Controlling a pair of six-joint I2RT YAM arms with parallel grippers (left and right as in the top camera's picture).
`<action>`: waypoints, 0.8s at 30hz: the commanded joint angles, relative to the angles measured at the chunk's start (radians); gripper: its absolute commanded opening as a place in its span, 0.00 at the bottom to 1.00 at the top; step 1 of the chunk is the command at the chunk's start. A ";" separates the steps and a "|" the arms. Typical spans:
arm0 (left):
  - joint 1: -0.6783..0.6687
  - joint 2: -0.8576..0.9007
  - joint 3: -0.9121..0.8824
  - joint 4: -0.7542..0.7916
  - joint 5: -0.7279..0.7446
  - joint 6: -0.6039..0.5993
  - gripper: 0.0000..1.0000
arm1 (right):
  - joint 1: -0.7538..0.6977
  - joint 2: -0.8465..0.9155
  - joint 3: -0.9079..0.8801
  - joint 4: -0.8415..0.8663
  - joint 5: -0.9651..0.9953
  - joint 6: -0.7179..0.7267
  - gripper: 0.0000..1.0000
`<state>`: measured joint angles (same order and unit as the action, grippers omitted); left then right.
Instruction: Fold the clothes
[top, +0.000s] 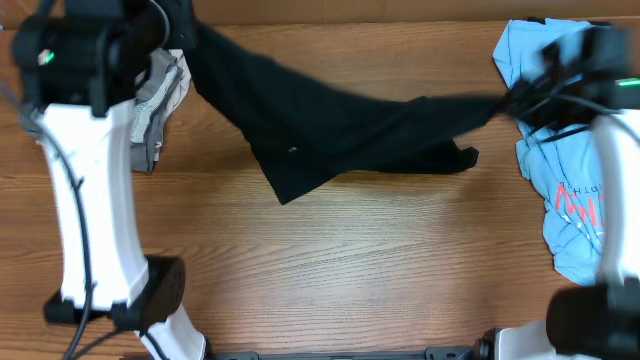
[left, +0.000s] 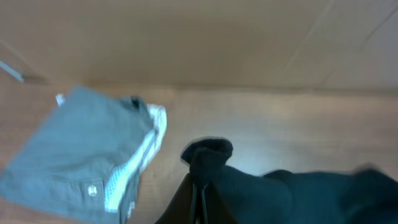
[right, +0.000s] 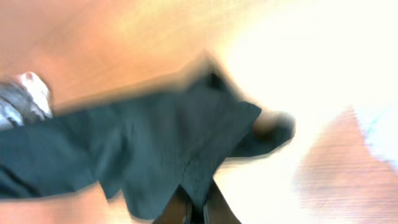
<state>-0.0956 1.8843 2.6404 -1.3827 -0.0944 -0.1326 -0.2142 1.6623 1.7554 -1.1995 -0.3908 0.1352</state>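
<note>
A black garment (top: 340, 130) hangs stretched between my two grippers across the back of the table. My left gripper (top: 185, 35) is shut on its left end, at the far left; the left wrist view shows the fingers (left: 200, 196) pinching the dark cloth (left: 280, 193). My right gripper (top: 515, 100) is shut on its right end; in the blurred right wrist view the fingers (right: 196, 208) clamp the cloth (right: 143, 149). The garment's lower edge sags toward the table's middle.
A folded grey garment (top: 160, 95) lies at the far left, also in the left wrist view (left: 87, 155). A light blue shirt (top: 570, 190) with red print lies crumpled along the right edge, under the right arm.
</note>
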 joint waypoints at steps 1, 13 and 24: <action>0.008 -0.159 0.061 0.051 -0.021 -0.014 0.04 | -0.062 -0.078 0.261 -0.087 0.050 -0.010 0.04; 0.008 -0.423 0.061 0.218 -0.111 -0.029 0.04 | -0.298 -0.079 0.948 -0.330 0.027 -0.018 0.04; 0.008 -0.475 0.056 0.129 -0.187 -0.034 0.04 | -0.436 -0.068 1.130 -0.416 -0.139 -0.067 0.04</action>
<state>-0.0956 1.3834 2.6984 -1.2415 -0.2337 -0.1551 -0.6415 1.5650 2.8887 -1.6112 -0.4610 0.1097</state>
